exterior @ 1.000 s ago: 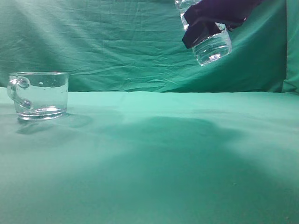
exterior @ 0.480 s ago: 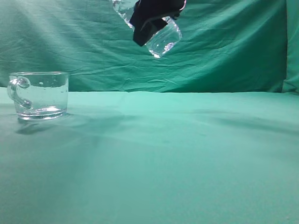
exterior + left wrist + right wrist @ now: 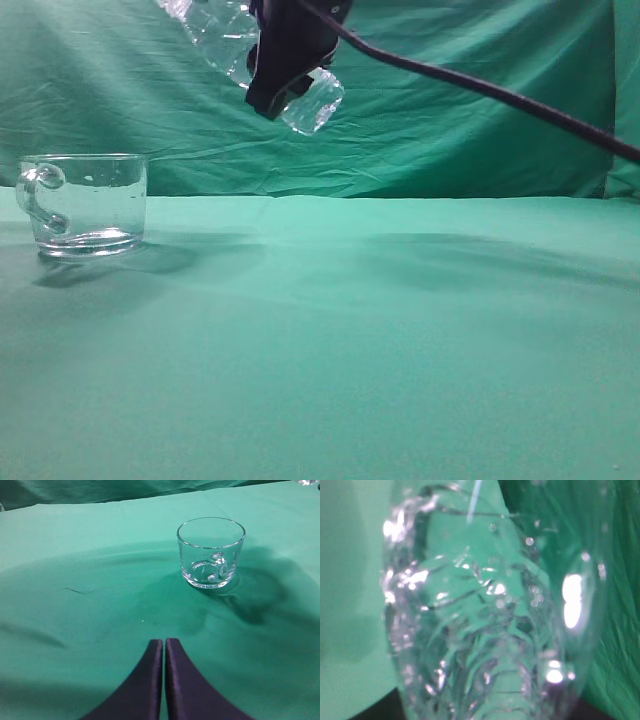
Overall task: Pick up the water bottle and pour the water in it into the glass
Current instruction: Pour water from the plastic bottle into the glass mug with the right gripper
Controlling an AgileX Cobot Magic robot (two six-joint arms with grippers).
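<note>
The glass stands upright on the green cloth at the left, handle to its left; it also shows in the left wrist view, and I cannot tell whether it holds water. My right gripper is shut on the water bottle, held high in the air, tilted with its base down-right and its neck up-left out of frame. The bottle is right of and above the glass. It fills the right wrist view. My left gripper is shut and empty, well above the cloth in front of the glass.
A green cloth covers the table and hangs as a backdrop. A dark cable runs from the right gripper to the right edge. The bottle's shadow lies on the cloth beside the glass.
The right gripper has carried the bottle leftward toward the glass and tilted it further, neck to the left. The glass has not moved.
</note>
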